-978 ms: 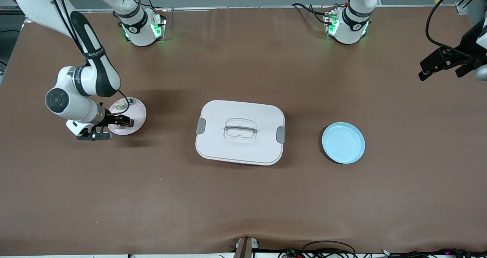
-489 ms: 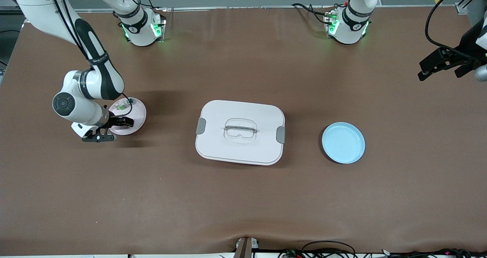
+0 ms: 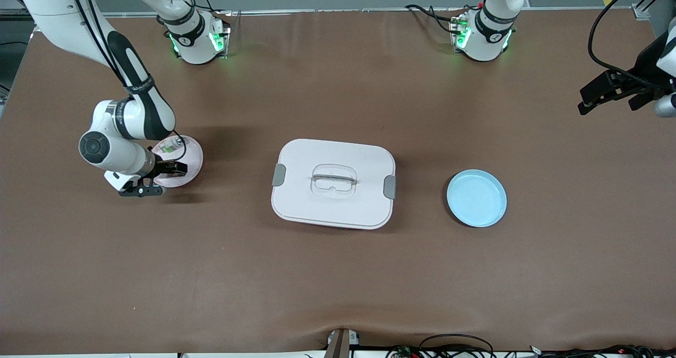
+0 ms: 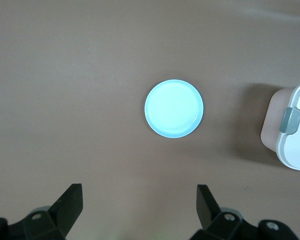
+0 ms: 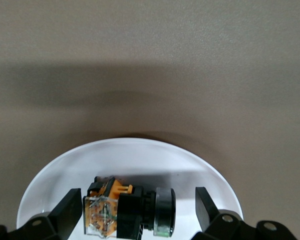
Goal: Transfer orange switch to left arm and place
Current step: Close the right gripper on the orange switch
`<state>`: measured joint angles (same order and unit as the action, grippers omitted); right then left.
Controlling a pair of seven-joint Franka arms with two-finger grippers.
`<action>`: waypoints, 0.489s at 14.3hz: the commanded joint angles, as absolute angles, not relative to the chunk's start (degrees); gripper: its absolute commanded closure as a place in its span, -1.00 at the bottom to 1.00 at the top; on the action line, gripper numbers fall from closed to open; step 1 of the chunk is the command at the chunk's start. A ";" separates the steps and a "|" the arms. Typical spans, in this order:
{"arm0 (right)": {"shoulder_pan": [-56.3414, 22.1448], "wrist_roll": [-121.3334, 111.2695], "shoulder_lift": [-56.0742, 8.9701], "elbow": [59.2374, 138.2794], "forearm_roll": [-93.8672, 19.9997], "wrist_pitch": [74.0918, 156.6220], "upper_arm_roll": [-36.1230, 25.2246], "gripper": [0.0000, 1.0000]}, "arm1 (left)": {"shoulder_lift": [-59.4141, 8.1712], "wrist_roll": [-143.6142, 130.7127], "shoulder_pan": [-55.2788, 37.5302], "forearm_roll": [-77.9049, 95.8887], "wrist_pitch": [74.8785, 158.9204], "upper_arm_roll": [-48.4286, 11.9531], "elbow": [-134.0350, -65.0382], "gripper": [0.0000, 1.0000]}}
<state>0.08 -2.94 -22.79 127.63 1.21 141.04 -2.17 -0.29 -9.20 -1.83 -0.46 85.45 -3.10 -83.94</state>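
The orange switch (image 5: 125,210), a small black block with an orange part and a clear end, lies on the pink plate (image 3: 194,154) at the right arm's end of the table. My right gripper (image 3: 178,169) is low over that plate and open. In the right wrist view its gripper (image 5: 137,197) has one jaw on each side of the switch, not closed on it. In the front view the gripper hides the switch. The white box (image 3: 332,184) stands at the table's middle. My left gripper (image 3: 583,100) is open and empty, held high over the left arm's end of the table.
A small green-and-silver component (image 3: 169,147) lies on the pink plate's rim (image 5: 130,146) side toward the bases. A blue plate (image 3: 476,198) sits between the box and the left arm's end; the left wrist view shows it (image 4: 174,108) and the box's corner (image 4: 295,135).
The right arm's wrist has moved in toward the pink plate, with its gripper still at the switch. The left gripper has shifted slightly.
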 commanded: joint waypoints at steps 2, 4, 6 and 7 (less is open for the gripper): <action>-0.26 -2.90 -23.20 128.06 0.62 142.12 -2.37 -1.00 | -0.62 -8.79 -1.58 0.44 85.25 -3.16 -82.97 -1.00; -0.26 -2.90 -23.20 128.06 0.62 142.21 -2.37 -1.00 | -0.62 -8.79 -1.50 0.44 85.25 -3.16 -82.97 -1.00; -0.26 -2.81 -23.20 128.14 0.53 142.56 -2.37 -1.00 | -0.62 -8.79 -1.49 0.44 85.25 -3.16 -82.97 -1.00; -0.26 -2.73 -23.20 128.32 0.53 142.56 -2.37 -1.00 | -0.62 -8.79 -1.49 0.44 85.25 -3.08 -82.97 -1.00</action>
<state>0.08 -2.92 -23.23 127.67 1.21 141.61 -2.17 -0.31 -9.19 -1.77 -0.46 85.45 -3.10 -83.93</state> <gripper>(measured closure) 0.000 0.000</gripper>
